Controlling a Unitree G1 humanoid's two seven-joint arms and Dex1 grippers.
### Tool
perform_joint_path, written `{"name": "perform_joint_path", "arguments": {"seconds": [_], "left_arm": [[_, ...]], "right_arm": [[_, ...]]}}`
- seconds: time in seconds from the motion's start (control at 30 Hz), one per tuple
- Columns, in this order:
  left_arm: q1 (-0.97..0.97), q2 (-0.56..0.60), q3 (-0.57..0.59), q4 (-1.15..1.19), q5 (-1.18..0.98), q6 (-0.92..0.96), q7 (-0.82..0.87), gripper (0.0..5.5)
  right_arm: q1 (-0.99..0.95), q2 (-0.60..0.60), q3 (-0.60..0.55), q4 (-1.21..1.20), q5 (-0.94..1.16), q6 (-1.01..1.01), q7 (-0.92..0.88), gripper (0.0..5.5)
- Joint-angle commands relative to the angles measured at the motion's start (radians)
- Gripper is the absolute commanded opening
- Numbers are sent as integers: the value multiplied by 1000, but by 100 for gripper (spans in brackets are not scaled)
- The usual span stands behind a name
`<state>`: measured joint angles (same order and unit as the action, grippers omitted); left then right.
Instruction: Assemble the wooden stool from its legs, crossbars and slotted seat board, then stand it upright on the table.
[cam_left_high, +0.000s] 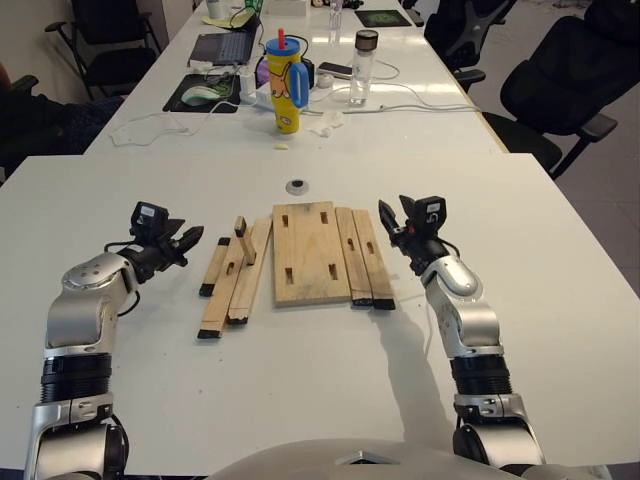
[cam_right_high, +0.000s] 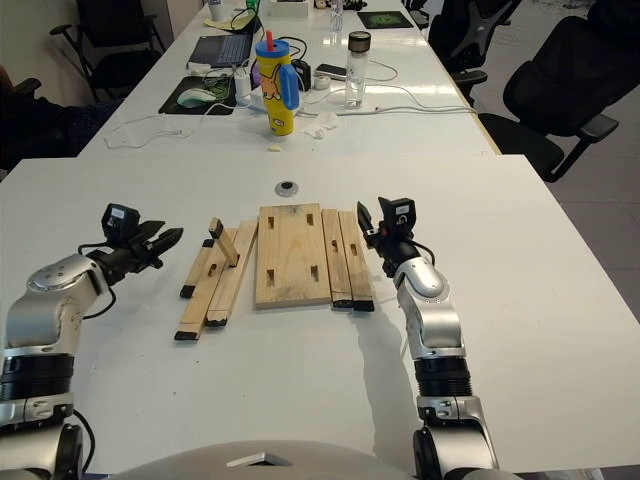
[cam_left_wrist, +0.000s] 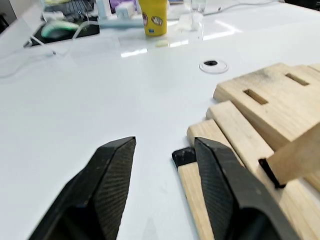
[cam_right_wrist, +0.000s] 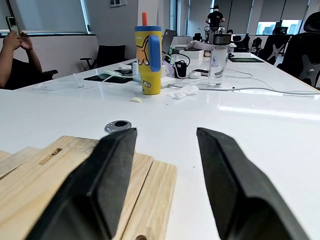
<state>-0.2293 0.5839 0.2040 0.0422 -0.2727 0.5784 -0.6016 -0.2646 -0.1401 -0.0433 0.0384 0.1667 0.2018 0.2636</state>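
Assembly looks barely started: the pale rectangular slotted wooden seat board (cam_left_high: 308, 252) lies flat on the white table (cam_left_high: 300, 390), loose black-tipped wooden legs and crossbars (cam_left_high: 228, 282) lie either side of it, and the left gripper (cam_left_high: 185, 243) and right gripper (cam_left_high: 395, 222) flank it, both spread and empty.

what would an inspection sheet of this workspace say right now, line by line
surface: white table, with a round grey grommet behind the wood
job's things: slotted pale wooden seat board lies flat; two wooden bars beside its right edge, long wooden bars at its left, a short wooden piece standing upright in one of them; nothing else joined
clutter: yellow cup with blue handle, clear bottle, dark laptop, all on the far table
grippers: left gripper open, left of the wood; right gripper open, right of it; both hold nothing
cables: white cables on the far table
surroundings: black office chairs
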Motion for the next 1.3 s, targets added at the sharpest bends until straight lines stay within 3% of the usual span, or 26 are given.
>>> {"name": "perform_joint_path", "arguments": {"seconds": [0.03, 0.27, 0.83, 0.97, 1.13, 1.3], "left_arm": [[36, 35, -39, -3, -13, 129, -27, 217], [34, 6, -76, -21, -21, 300, 25, 217], [43, -29, -143, 18, -6, 364, 80, 217], [36, -22, -162, 45, 16, 375, 101, 156], [28, -29, -170, 101, 50, 280, 123, 133], [-104, -73, -62, 80, 62, -18, 216, 133]], "right_arm": [[-6, -7, -4, -29, 6, 22, -3, 221], [11, 0, -5, -40, 0, 26, -18, 221], [0, 3, 25, -27, -7, 39, -15, 221], [-2, 4, 24, -33, -9, 43, -25, 221], [-18, 9, 16, -33, -21, 57, -65, 221], [-56, 11, -23, -44, 35, 97, -64, 221]]}}
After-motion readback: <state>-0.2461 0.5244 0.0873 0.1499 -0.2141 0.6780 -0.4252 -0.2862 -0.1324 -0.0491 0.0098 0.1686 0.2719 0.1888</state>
